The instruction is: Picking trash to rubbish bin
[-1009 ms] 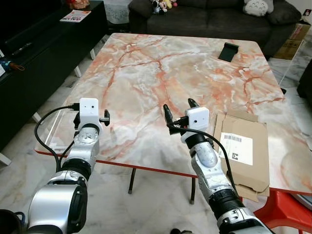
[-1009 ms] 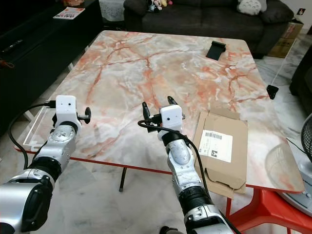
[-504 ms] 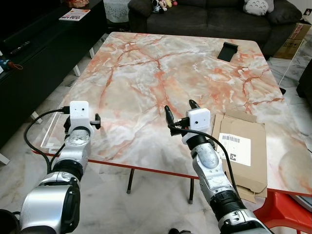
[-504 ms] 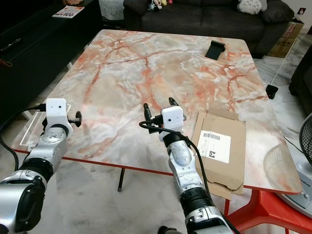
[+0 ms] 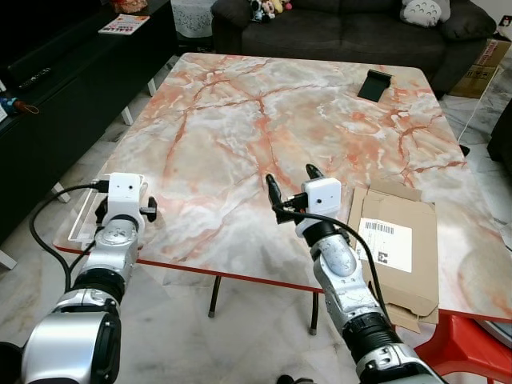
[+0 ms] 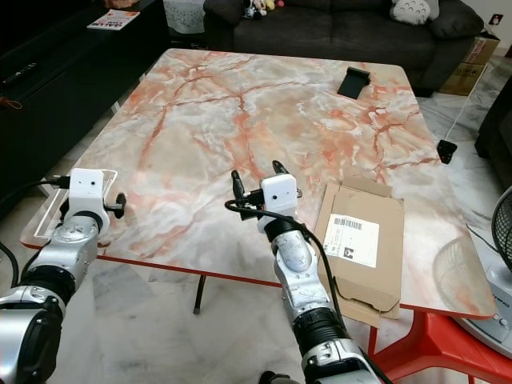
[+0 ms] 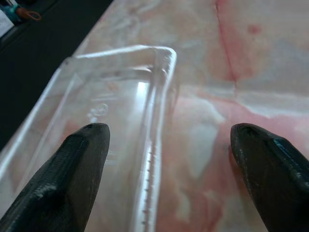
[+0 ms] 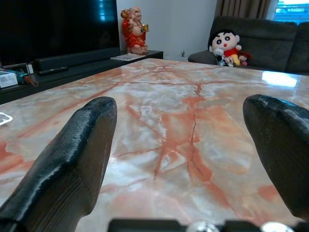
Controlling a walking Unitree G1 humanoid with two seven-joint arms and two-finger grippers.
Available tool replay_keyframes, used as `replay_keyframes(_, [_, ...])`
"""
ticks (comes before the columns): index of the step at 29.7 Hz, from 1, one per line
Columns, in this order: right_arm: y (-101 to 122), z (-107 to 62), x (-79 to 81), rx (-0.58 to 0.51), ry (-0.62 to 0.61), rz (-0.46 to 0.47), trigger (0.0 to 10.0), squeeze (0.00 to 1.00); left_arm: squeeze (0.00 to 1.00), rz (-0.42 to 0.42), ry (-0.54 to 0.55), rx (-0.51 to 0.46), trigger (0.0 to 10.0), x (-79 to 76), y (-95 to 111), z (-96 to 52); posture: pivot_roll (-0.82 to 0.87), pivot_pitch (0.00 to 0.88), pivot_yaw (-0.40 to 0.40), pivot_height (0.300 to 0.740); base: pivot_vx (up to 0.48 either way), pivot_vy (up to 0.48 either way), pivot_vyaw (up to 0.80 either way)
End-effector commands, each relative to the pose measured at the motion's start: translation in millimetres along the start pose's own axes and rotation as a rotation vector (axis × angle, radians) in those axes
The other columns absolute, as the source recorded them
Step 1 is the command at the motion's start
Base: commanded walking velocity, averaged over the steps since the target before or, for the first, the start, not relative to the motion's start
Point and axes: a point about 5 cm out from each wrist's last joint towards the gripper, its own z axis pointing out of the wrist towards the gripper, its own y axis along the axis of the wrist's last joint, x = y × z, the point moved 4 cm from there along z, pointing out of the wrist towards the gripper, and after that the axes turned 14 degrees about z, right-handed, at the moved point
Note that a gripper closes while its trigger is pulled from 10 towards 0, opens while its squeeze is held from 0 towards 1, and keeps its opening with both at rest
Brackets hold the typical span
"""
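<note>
Left gripper (image 7: pixel 169 179) over clear plastic tray (image 7: pixel 116 121) at worktop (image 5: pixel 264 120) near-left corner, jaws apart.
Wrist view shows the tray's rim between the fingers, possibly untouched. Right gripper (image 5: pixel 290 182) open mid-worktop; flattened cardboard box (image 5: pixel 396 244) beside it.

clear plastic tray (image 7: pixel 120 121) | empty, flat | table's near-left corner

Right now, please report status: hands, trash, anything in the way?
Left hand open over clear tray at table corner. Right hand open, empty, beside cardboard. Nothing in the way.
</note>
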Motion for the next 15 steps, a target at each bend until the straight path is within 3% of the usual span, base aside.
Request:
replay_keyframes(1, [1, -1.4, -0.2, 0.0, 0.004, -0.005, 10.0, 0.0, 0.0, -0.012, -0.006, 0.047, 10.0, -1.2, -13, -2.0, -0.11, 0.102, -0.046, 0.74, 0.0, 0.0, 0.0])
replay_keyframes(9, [1, -1.5, 4.1, 0.006, 0.026, -0.015, 10.0, 0.0, 0.0, -0.02, 0.025, 0.104, 10.0, 3.5, -25, -4.0, -0.11, 0.107, -0.058, 0.74, 0.0, 0.0, 0.0])
replay_keyframes(15, [-1, -2.0, 6.9, 0.017, 0.041, -0.034, 10.0, 0.0, 0.0, -0.023, 0.013, 0.115, 10.0, -1.6, -28, -5.4, -0.11, 0.109, -0.063, 0.74, 0.0, 0.0, 0.0])
